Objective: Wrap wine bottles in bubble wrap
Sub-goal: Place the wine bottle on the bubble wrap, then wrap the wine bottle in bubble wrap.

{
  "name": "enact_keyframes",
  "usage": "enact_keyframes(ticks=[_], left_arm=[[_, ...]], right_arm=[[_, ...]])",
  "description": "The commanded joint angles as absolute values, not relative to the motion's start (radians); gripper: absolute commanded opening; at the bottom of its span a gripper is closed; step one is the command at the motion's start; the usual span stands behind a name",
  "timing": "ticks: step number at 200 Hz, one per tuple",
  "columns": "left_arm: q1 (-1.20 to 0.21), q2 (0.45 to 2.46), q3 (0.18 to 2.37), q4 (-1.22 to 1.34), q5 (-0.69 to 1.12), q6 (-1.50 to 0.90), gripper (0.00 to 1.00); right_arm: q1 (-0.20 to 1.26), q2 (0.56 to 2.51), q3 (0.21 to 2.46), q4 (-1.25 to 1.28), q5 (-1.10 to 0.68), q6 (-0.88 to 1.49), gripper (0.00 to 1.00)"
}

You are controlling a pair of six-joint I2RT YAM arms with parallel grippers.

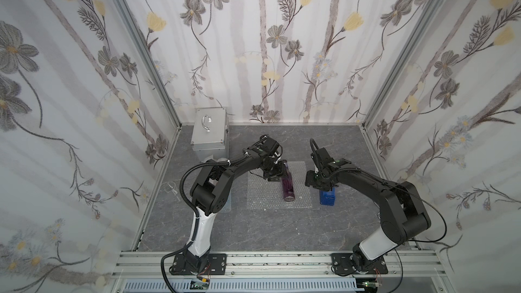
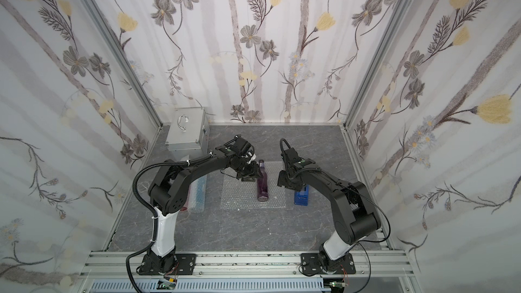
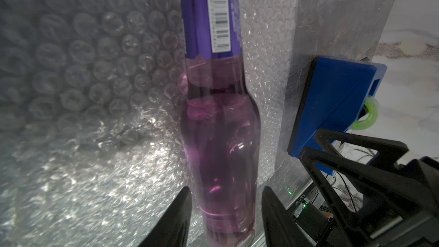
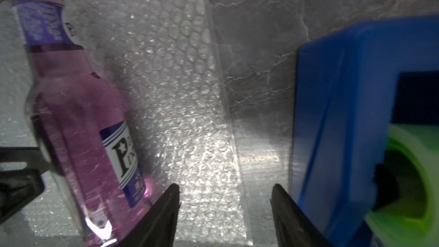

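One clear glass bottle of purple liquid [image 1: 288, 186] is seen lying unwrapped on a flat clear bubble-wrap sheet [image 1: 262, 193], flanked by the left gripper [image 3: 225, 187], whose hold cannot be told; the right gripper [image 4: 225, 186] is held open, empty. Two bundled bottles [image 2: 197, 195] nearby appear already wrapped.

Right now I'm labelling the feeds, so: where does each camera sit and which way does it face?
Top views: high at the front, looking down toward the back wall; left arm, right arm, bottle, wrap and dispenser show in both.
Left wrist: on the left arm, looking along the lying bottle; left gripper straddles it.
Right wrist: on the right arm, looking down at the wrap's edge; right gripper open.
Shared: both wrist views show bottle, wrap, dispenser.
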State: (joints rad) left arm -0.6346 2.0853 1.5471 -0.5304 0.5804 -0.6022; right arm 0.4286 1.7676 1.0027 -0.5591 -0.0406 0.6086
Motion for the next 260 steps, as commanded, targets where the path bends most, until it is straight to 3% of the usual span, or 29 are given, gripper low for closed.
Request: enact_keyframes(ticks=[1, 103, 199, 260], left_arm=[[-0.641, 2.109, 1.568, -0.566, 0.583, -0.604, 0.50], [-0.645, 2.146, 1.547, -0.589, 0.546, -0.589, 0.31], [-0.632, 2.097, 1.485, -0.608, 0.490, -0.545, 0.30], [-0.630, 2.096, 1.480, -0.609, 0.482, -0.538, 0.30]], right_arm=[[0.401, 1.772, 0.975, -0.417, -0.115, 0.592, 0.63], [0.384, 1.941, 0.953, -0.320, -0.231, 0.582, 0.59], [0.385, 1.909, 0.934, -0.205, -0.473, 0.642, 0.52], [0.387, 1.822, 0.905, -0.215, -0.522, 0.660, 0.45]])
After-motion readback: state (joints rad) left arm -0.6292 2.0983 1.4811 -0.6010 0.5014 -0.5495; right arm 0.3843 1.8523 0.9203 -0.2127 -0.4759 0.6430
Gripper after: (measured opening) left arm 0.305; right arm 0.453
